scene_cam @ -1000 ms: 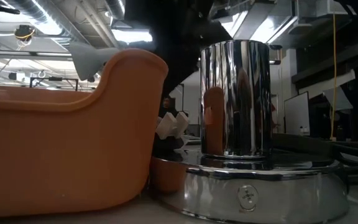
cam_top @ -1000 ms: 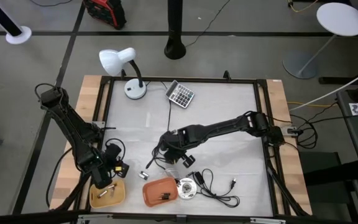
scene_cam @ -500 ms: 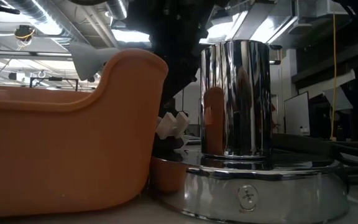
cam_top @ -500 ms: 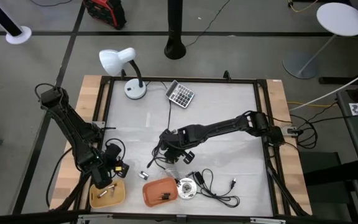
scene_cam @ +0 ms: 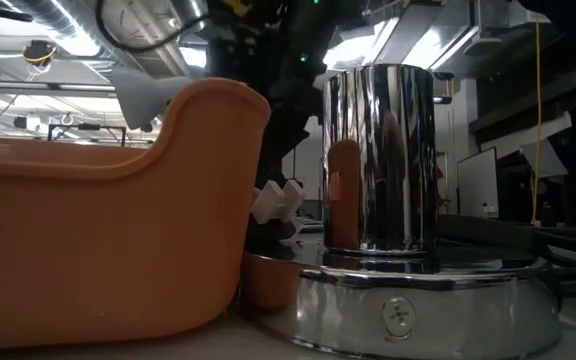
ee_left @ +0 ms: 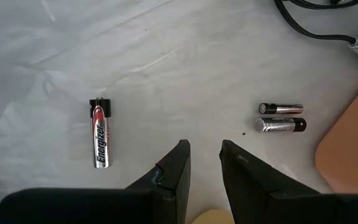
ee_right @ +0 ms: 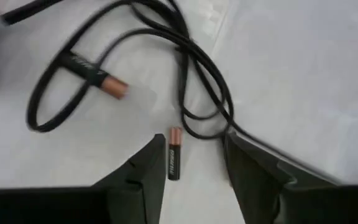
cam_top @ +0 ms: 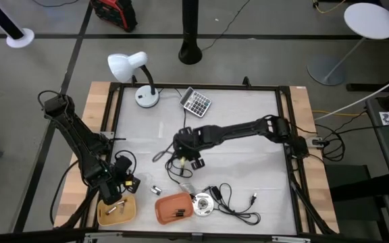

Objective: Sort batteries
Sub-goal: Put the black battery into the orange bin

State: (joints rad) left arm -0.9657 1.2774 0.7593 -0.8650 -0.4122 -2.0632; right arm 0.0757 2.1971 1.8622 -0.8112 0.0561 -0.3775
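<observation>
My right gripper hovers open over the middle of the table. A thin dark battery with a copper end lies on the table between its fingers. Another battery rests inside a loop of black cable. My left gripper stands open above the near left, holding nothing. A silver-and-red battery and two more batteries lie on the table beyond it. The yellow tray holds silvery batteries. The orange tray holds thin dark batteries.
A chrome cylinder on a round base stands right of the orange tray. Black cables with plugs lie at the near right. A calculator and a white desk lamp stand at the far edge.
My right gripper has moved from near the orange tray toward the table's far edge, and its wrist has rolled. The left arm has kept still.
</observation>
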